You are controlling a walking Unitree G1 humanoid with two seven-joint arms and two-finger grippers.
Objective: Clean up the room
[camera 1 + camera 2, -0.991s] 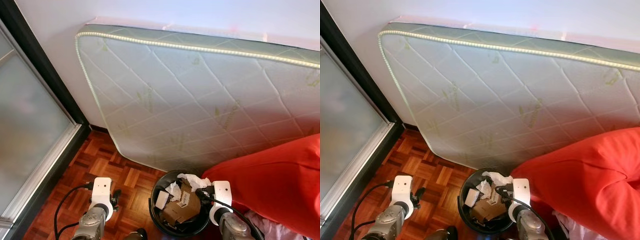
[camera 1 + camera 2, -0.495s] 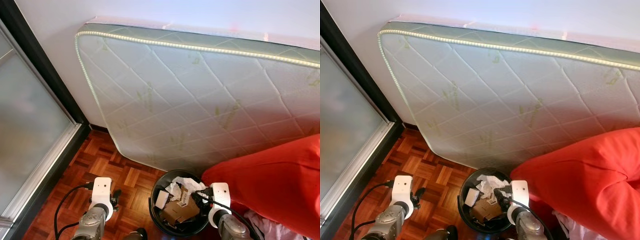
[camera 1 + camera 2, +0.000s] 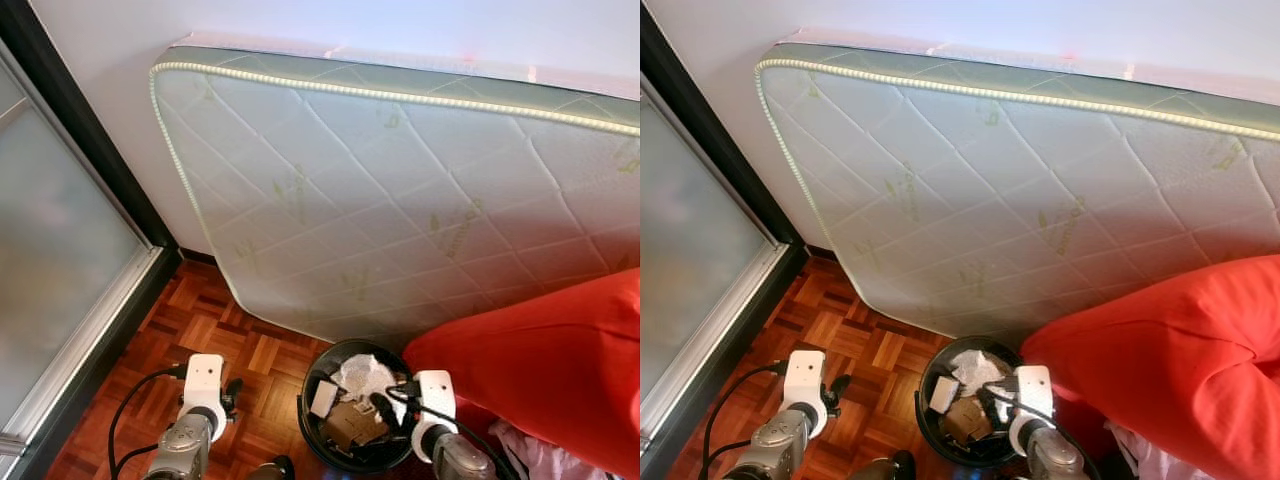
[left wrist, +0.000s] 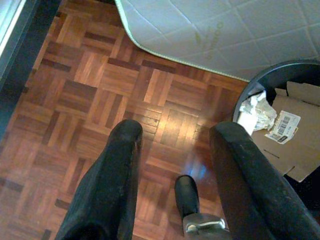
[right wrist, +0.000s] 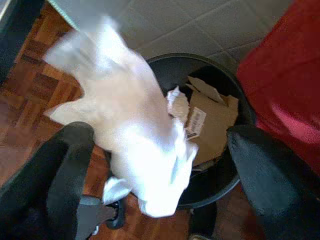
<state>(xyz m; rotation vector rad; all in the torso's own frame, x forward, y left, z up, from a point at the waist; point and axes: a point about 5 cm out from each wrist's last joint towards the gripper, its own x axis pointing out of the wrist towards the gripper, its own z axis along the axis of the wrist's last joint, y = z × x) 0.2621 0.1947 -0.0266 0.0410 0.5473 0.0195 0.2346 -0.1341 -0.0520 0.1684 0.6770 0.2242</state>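
Right gripper [image 3: 388, 404] sits over the round black plastic waste bin [image 3: 312, 432], fingers spread wide. Crumpled white paper [image 5: 135, 145] hangs loose between them, blurred, no visible grip, directly above the bin mouth, so it looks like it drops straight in. Left gripper [image 4: 172, 150] is open, empty, over the parquet floor [image 4: 95, 95].

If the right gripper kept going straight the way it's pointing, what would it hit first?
Most likely the white crumpled paper falling between the right gripper's open fingers, then the cardboard in the black trash bin beneath it.
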